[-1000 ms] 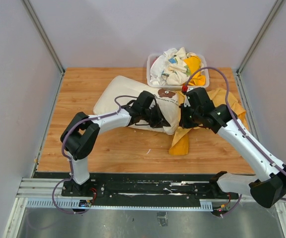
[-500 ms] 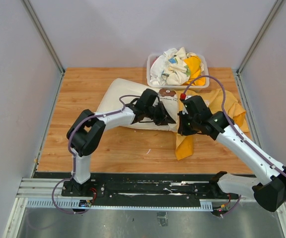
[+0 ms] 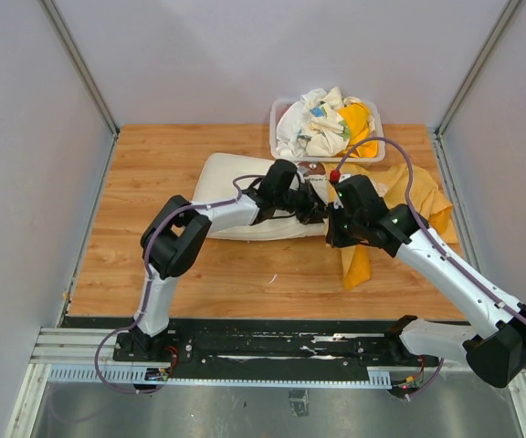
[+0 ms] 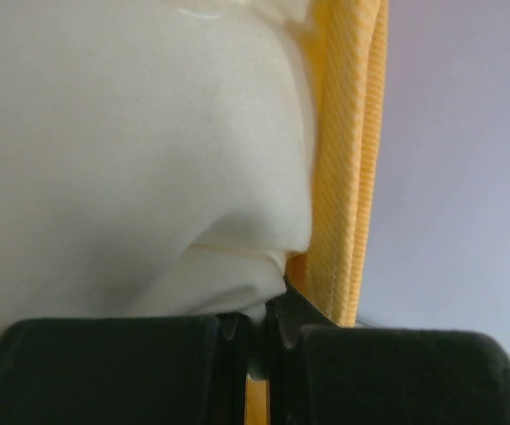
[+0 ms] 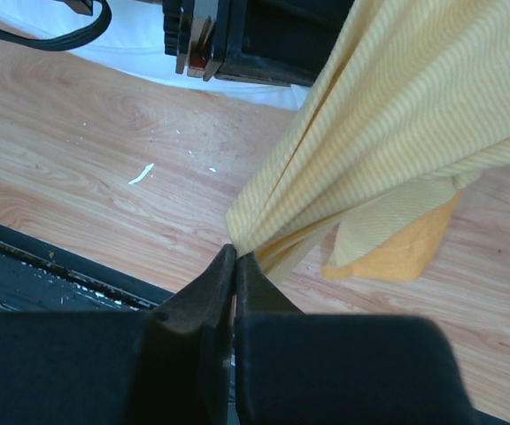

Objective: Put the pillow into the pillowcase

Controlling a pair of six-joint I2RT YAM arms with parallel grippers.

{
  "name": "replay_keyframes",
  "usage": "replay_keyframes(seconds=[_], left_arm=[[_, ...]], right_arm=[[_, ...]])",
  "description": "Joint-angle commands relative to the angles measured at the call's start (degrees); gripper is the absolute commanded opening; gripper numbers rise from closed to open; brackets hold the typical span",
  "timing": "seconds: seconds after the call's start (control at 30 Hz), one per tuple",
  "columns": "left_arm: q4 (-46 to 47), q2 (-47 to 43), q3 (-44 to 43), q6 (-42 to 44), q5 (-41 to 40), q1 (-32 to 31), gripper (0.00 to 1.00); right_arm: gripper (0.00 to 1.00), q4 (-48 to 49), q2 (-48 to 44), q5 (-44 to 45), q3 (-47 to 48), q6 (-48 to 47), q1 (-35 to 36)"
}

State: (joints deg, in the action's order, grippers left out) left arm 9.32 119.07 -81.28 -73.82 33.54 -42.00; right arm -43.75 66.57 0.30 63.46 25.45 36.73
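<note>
The cream-white pillow (image 3: 231,187) lies in the middle of the wooden table, its right end at the mouth of the orange-yellow pillowcase (image 3: 418,196). My left gripper (image 3: 320,206) is shut on a pinch of the pillow's fabric (image 4: 149,159), right beside the pillowcase hem (image 4: 348,159). My right gripper (image 3: 334,235) is shut on a bunched edge of the pillowcase (image 5: 388,115) and holds it above the table. A corner of the pillowcase (image 3: 358,265) hangs down to the wood. The bear face is partly visible and the Mickey print is hidden.
A clear bin (image 3: 279,114) of crumpled white and yellow patterned cloths (image 3: 322,123) stands at the back edge behind the pillow. Grey walls enclose the table. A black rail (image 3: 272,342) runs along the near edge.
My left gripper has pushed the pillow's right end to the right, toward the pillowcase. The pillow has flattened and shifted right. My right gripper has drawn the pillowcase edge slightly nearer.
</note>
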Motion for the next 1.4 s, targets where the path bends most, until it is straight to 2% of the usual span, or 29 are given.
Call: replay_keyframes(seconds=[0.0, 0.07, 0.23, 0.4, 0.47, 0.57, 0.67, 0.83, 1.0, 1.13, 1.37], left_arm=[[17.1, -0.3, -1.5, -7.4, 4.0, 1.8, 0.00], [20.7, -1.2, -1.1, -10.1, 4.6, 2.2, 0.00], [16.0, -4.2, -3.6, -7.9, 4.1, 2.7, 0.00], [17.5, -7.3, -0.6, -9.0, 5.4, 4.4, 0.00], [13.3, -10.0, -0.2, -5.3, 4.9, 5.5, 0.00], [3.1, -14.8, 0.1, 2.4, -0.2, 6.7, 0.00], [0.7, -16.9, 0.9, 4.5, -0.2, 6.6, 0.00], [3.3, -16.6, 6.4, 2.9, -0.4, 5.1, 0.00], [6.1, -14.3, 10.1, 2.2, -1.0, 3.0, 0.00], [7.3, -9.4, 7.4, 1.8, -0.4, 1.5, 0.00], [8.8, -0.6, -2.1, -0.1, 1.9, 0.6, 0.00]], right_arm=[[0.01, -0.7, -1.0, -1.2, -0.2, 0.2, 1.5], [0.01, -0.4, -1.0, -1.5, -0.7, 0.3, 1.6], [0.01, 0.0, -0.6, -2.3, -0.6, 0.3, 1.6], [0.01, 0.0, -0.6, -2.4, -0.8, -0.2, 1.8], [0.01, -0.1, -0.9, -2.6, -0.7, -0.7, 1.8], [0.01, -0.6, -0.7, -2.7, 0.6, -1.4, 1.9], [0.01, -0.4, 0.6, -4.0, 3.0, -1.8, 1.9], [0.01, -1.6, 2.3, -3.2, 7.2, -2.5, 2.1], [0.01, -1.1, 0.1, -3.7, 6.3, -2.1, 2.1], [0.01, -0.8, -0.4, -6.1, 6.2, -0.6, 2.7], [0.01, -2.1, -0.7, -5.8, 8.4, -1.2, 5.9]])
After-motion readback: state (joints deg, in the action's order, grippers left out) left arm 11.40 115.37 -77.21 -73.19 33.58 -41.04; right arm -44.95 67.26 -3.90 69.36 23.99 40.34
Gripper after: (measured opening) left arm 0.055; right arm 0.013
